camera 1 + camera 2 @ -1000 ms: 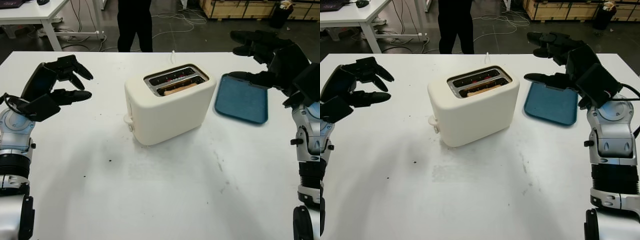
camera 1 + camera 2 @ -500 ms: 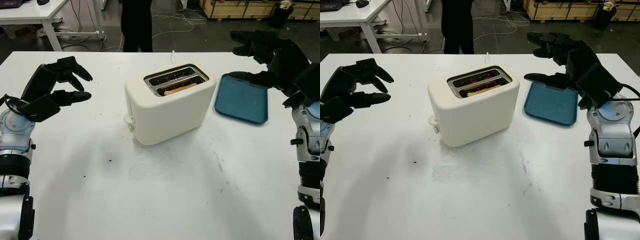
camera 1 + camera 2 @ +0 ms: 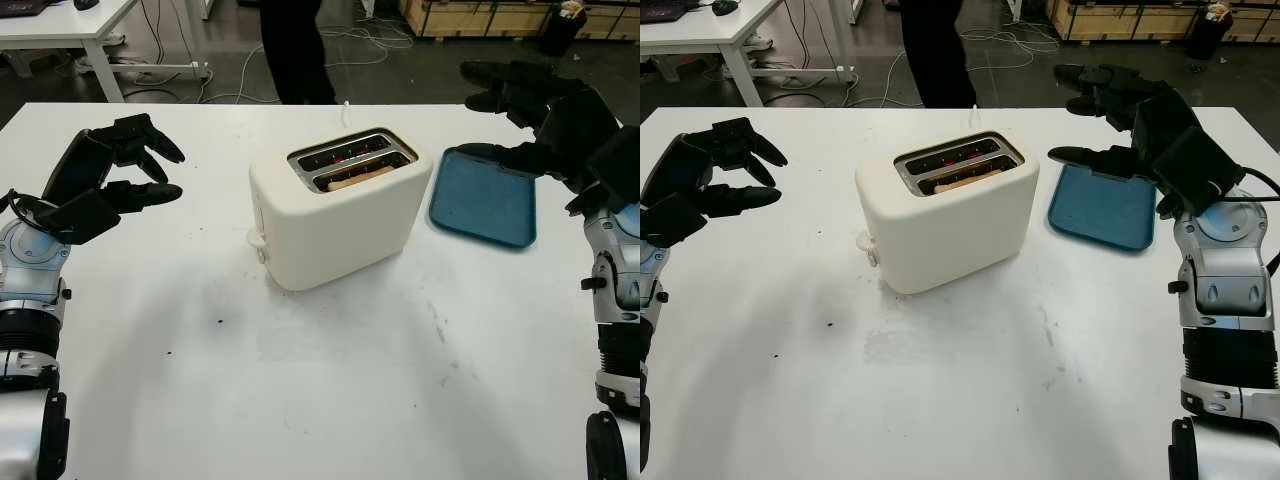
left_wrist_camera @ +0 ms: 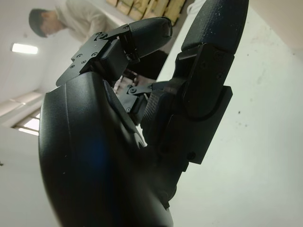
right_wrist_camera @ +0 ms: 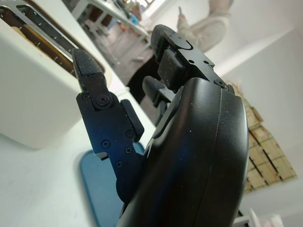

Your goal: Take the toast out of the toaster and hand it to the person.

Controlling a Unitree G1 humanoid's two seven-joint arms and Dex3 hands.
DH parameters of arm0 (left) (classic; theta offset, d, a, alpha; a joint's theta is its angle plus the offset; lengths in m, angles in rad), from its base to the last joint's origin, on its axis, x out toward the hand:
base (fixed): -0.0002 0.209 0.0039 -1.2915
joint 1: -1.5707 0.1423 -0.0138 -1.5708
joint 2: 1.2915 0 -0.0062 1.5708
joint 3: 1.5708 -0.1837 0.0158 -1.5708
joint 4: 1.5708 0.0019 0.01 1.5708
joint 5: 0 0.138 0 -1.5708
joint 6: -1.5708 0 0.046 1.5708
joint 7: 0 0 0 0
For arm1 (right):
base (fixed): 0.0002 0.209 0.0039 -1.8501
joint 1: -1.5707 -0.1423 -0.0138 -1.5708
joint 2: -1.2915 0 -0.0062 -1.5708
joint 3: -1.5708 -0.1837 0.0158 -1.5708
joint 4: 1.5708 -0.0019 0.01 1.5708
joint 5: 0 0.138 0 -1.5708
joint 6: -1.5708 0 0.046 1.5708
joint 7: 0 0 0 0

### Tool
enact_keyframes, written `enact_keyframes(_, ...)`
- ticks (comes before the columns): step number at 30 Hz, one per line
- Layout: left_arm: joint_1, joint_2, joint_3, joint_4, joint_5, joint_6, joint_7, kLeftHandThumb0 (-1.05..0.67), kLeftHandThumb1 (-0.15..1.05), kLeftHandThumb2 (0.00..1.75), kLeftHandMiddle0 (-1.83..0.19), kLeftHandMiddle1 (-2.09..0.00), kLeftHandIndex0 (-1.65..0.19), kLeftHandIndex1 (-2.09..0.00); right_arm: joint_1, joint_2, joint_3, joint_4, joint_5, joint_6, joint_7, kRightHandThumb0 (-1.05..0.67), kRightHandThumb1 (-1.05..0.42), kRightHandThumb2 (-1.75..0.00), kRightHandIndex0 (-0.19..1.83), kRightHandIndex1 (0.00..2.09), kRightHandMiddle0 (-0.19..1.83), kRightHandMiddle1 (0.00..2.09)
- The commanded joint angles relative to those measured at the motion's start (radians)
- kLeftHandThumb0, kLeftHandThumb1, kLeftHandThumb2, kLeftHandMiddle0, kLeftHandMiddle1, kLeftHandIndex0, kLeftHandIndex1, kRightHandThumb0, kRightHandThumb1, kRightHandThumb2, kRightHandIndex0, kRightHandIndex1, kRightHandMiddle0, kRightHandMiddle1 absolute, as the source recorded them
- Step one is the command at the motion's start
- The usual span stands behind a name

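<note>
Blue tray (image 3: 483, 198) lies flat just R of toaster (image 3: 338, 207), a narrow strip of tabletop between them; nothing on it. Right hand (image 3: 530, 110) hangs above tray's far R part, holding nothing, fingers apart and pointing toward the middle. Left hand (image 3: 105, 172) is raised over the L side of table (image 3: 330, 380), well apart from toaster, holding nothing, fingers curled and aimed at it. No object sits between either hand and toaster.

Toaster: cream, two slots, set at an angle near table centre, lever knob on its near-L end. Toast (image 3: 350, 178) sits low in the nearer slot, only its tan top edge showing below the rim; far slot glows red inside.

Person (image 3: 296, 50) stands beyond the far table edge, roughly behind toaster; dark trousers seen in head views, pale top in wrist views.

Table is white, w/ a few dark crumbs and faint smudges in front of toaster. Dark floor behind w/ loose cables, another white table far L, wooden crates along the back R.

Wide bare tabletop near side and L of toaster; tray lies close to the R edge.
</note>
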Motion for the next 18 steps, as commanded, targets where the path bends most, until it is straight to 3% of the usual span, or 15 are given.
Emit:
enact_keyframes(1,-0.008,0.011,0.004,-0.002,-0.006,-0.012,0.009,-1.05,0.92,0.09,-0.64,-1.37,-0.52,-1.23,0.004,-0.006,-0.004,-0.008,0.003,0.01,0.0,-0.29,-0.72,0.0,0.13,0.87,0.56,0.01)
enact_keyframes(18,-0.013,0.007,0.005,-0.006,-0.02,0.003,-0.005,-1.05,0.92,0.09,-0.65,-1.36,-0.53,-1.22,-0.004,-0.008,0.0,-0.005,0.001,0.012,0.005,-0.3,-0.72,0.0,0.15,0.85,0.57,0.01)
